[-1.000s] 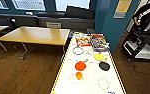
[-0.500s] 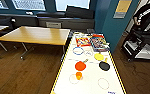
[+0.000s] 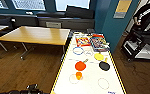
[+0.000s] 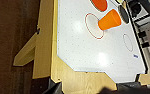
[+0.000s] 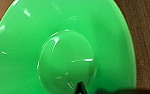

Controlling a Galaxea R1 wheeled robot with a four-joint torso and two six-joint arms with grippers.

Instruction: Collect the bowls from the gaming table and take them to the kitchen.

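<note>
Entry: approach to the gaming table (image 3: 91, 83), seen from its short end.

**Task items**
- Orange bowl (image 4: 110, 19): on the white top, ahead of the left gripper and well apart from it, at the rim of a red circle outline (image 4: 94, 26). In the head view it sits just on the near side of the orange paddle (image 3: 80, 65). I cannot tell whether it stands rim-up or rim-down.
- Green bowl (image 5: 63, 55): hard up against the right wrist camera, so very near the right gripper, base ring facing the lens, with brown floor behind it.

**Grippers**
- Left: cannot tell whether wide or narrow.
- Right: cannot tell. The green bowl may be held, but no contact is visible.

**Risks (judgement)**
1. If the green bowl is held only by its thin rim, a jolt from the base could let it slip to the floor.
2. The orange bowl looks light and tapered, and the table top is glossy. An off-centre closing could push it away or tip it rather than catch it.
3. The orange paddle and the black paddle (image 3: 104, 66) lie just beyond the bowl, so an overshoot could knock them across the table.
4. The yellow-and-black edge (image 4: 56, 37) lies between the left gripper and the bowl. A low reach could strike it.
</note>
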